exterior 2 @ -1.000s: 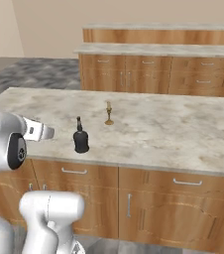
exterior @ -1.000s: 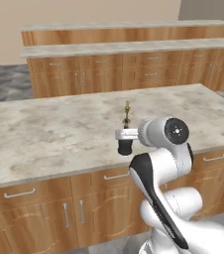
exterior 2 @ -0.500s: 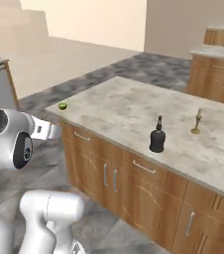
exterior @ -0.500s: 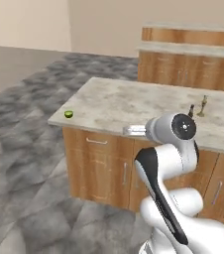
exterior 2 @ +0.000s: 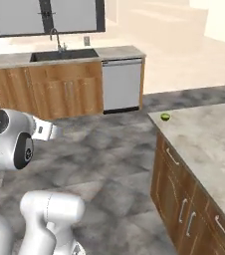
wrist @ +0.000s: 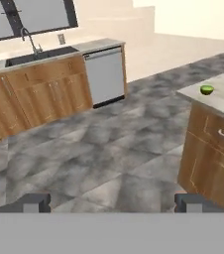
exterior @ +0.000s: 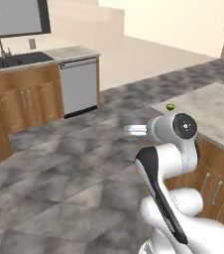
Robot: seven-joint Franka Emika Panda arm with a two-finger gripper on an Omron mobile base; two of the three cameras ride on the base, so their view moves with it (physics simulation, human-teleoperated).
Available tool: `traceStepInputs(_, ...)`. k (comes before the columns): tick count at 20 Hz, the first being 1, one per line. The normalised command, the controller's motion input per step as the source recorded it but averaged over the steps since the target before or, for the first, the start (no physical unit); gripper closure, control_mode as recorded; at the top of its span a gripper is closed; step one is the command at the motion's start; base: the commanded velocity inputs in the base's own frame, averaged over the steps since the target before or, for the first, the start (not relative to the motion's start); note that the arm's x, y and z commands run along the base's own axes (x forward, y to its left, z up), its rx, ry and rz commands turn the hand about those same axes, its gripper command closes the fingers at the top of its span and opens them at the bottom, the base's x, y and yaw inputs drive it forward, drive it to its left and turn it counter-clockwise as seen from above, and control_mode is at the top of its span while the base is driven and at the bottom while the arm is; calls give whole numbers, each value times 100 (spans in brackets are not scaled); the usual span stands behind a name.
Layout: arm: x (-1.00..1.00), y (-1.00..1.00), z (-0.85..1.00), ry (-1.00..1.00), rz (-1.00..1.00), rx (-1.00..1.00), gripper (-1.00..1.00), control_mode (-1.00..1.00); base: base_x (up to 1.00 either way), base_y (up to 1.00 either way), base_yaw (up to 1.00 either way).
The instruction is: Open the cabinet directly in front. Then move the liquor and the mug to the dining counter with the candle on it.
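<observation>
gripper (wrist: 113, 202): jaws released, tips wide apart, holding nothing | dining counter (wrist: 222, 101): at 3 o'clock in hand view, small green thing (wrist: 206, 90) on its corner | sink (wrist: 37, 55), dishwasher (wrist: 104, 75): 12 o'clock

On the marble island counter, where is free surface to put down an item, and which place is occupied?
The pale marble island counter is bare behind the small green lime, which sits alone near its corner. In the right base view the free surface runs from the lime toward the right edge of the picture. The hand is open and holds nothing, above the grey floor.
</observation>
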Motion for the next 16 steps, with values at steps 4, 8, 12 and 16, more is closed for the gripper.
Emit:
traceStepInputs(4,0,0,0,0,0,0,-100,100,0,0,100)
traceStepInputs(8,0,0,0,0,0,0,-100,100,17,-2,96)
traceStepInputs(12,0,0,0,0,0,0,-100,100,91,-48,49)
traceStepInputs(16,0,0,0,0,0,0,-100,100,100,-90,14)
